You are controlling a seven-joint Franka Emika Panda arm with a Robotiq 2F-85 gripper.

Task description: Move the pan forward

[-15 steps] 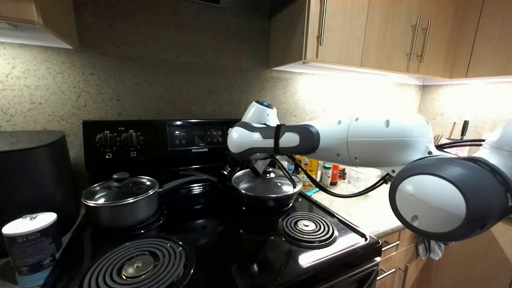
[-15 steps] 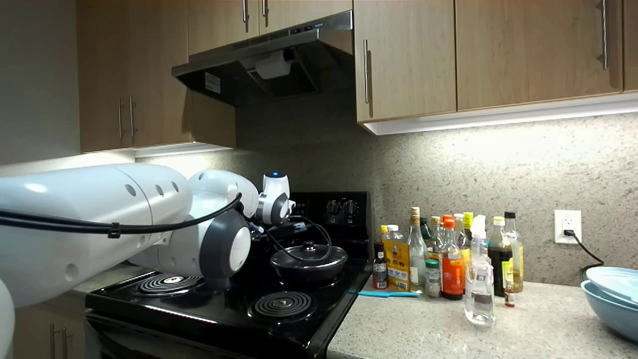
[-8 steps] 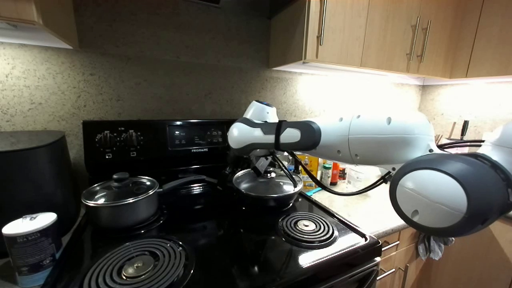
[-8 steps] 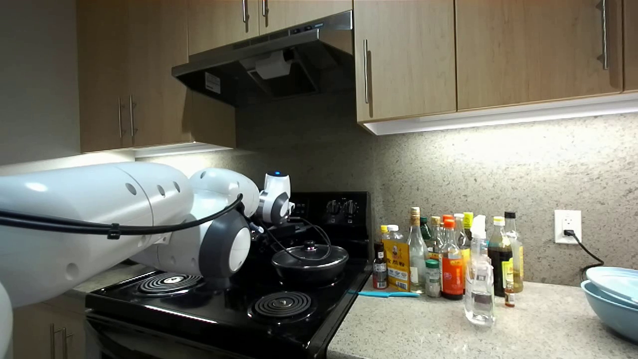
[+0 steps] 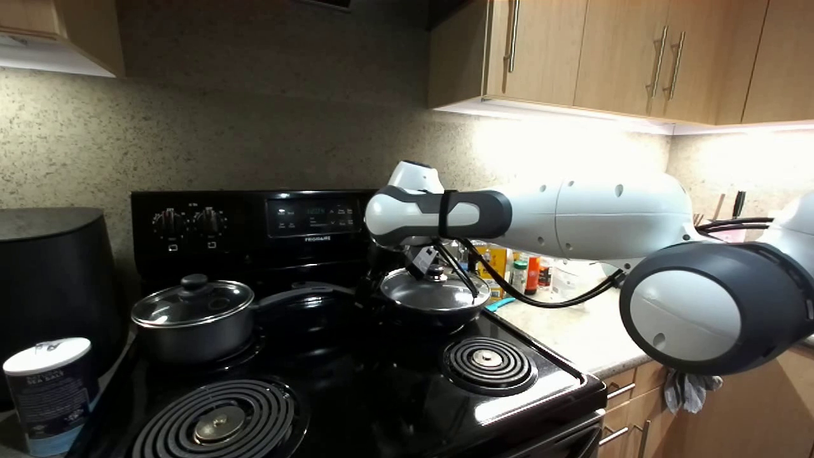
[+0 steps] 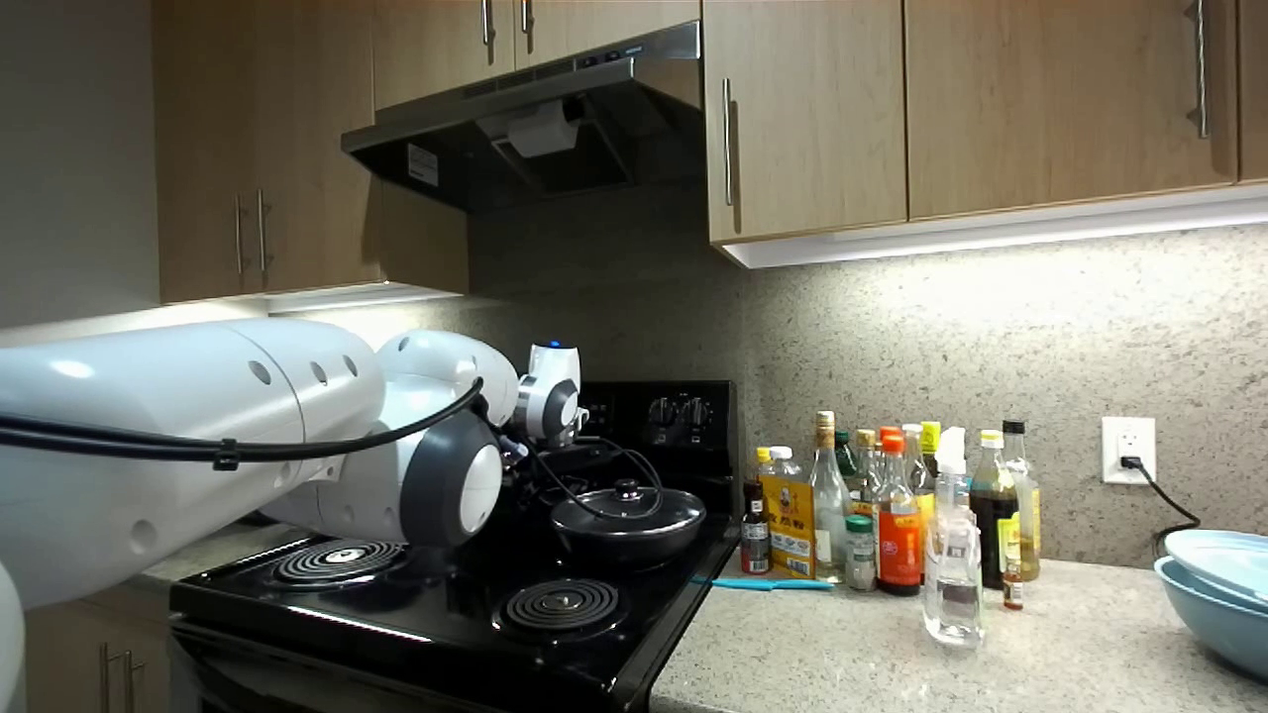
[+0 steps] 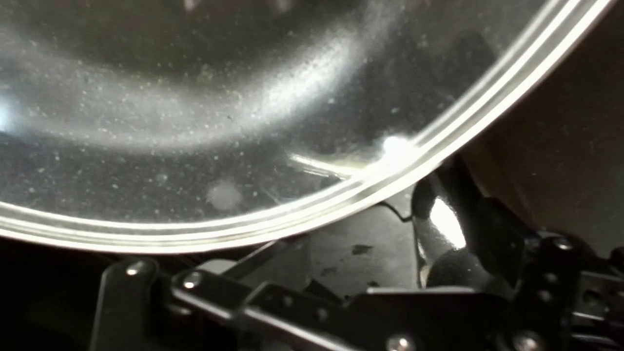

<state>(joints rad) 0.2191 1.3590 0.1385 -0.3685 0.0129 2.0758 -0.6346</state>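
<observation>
The pan (image 6: 630, 541) has shifted right in both exterior views, glass lid (image 5: 434, 294) on, tool (image 7: 399, 243) spread wide

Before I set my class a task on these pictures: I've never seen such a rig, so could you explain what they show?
The machine is a white-and-grey jointed robot arm, ending in a black metal grasping tool. On the black coil-burner stove stand a wide, shallow, dark pan and a deeper grey metal pot; tall bottles with coloured caps stand on the speckled stone counter. Two cameras outside the robot look on from different places; a third, on its wrist, shows the pan's round, clear glass lid close up. The tool sits by that lid's edge; whether it holds anything, I cannot tell.
</observation>
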